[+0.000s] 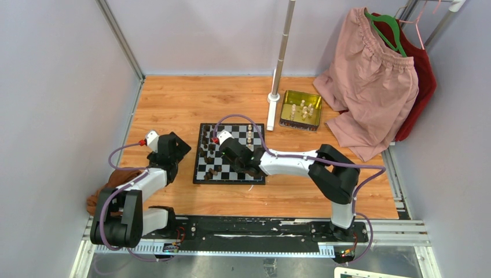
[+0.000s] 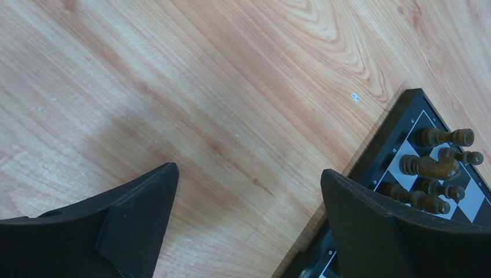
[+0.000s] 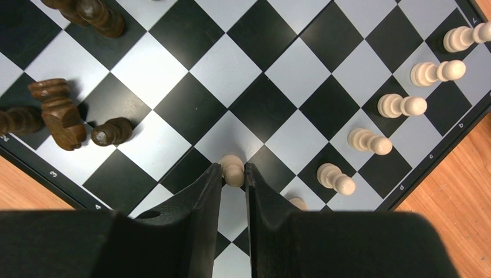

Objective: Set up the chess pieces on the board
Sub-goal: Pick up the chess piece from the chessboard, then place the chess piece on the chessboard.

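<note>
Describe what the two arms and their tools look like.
The left arm and right arm match: white links, bulky black joints, a looping lavender cable and a small red fitting at the wrist. The left tool and right tool have matte black, wedge-shaped fingers.

Overhead view spans the whole table; both wrist views look down close, sharing the board.
</note>
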Robot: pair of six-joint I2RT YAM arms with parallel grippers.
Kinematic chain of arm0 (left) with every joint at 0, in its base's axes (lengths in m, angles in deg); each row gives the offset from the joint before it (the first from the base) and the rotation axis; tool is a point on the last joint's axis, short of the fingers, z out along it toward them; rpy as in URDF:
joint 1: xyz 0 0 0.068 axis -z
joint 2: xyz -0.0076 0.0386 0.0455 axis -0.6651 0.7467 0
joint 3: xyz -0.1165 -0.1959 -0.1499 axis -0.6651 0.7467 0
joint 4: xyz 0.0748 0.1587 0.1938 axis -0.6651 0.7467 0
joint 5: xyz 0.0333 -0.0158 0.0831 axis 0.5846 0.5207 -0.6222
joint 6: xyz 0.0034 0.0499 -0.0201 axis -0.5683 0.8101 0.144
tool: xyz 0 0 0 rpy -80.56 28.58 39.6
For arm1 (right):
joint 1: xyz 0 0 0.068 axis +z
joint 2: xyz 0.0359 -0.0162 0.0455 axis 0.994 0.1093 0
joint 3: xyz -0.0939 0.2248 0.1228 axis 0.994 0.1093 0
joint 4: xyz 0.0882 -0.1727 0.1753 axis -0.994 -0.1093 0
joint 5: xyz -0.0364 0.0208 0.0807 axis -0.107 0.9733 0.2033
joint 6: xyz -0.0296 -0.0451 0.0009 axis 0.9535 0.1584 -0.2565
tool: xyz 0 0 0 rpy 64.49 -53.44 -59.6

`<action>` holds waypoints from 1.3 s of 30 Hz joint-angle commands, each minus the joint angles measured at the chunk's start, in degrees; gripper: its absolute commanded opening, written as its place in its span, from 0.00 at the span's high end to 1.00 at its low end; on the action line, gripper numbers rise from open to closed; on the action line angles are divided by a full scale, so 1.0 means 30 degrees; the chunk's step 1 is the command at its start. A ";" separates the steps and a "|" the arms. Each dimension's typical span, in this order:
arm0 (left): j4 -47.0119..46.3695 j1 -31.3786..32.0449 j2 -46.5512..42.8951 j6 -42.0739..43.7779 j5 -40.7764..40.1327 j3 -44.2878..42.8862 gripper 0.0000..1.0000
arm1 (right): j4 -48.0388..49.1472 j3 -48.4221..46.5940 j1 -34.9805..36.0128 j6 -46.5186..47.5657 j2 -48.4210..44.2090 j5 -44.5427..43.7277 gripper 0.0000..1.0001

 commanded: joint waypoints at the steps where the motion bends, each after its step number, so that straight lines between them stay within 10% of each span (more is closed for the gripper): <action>1: -0.0328 0.0079 -0.0027 0.0273 -0.0051 -0.0057 0.00 | 0.0443 -0.0563 -0.0224 0.0110 0.0243 0.0210 0.76; 9: -0.0314 0.0077 -0.0041 0.0272 -0.0054 -0.0046 0.00 | 0.0452 -0.0512 -0.0217 0.0201 0.0024 0.0088 1.00; 39: -0.0319 0.0088 -0.0057 0.0226 -0.0077 -0.0017 0.00 | 0.0027 0.4541 0.2023 -0.1648 -0.5901 -0.2263 1.00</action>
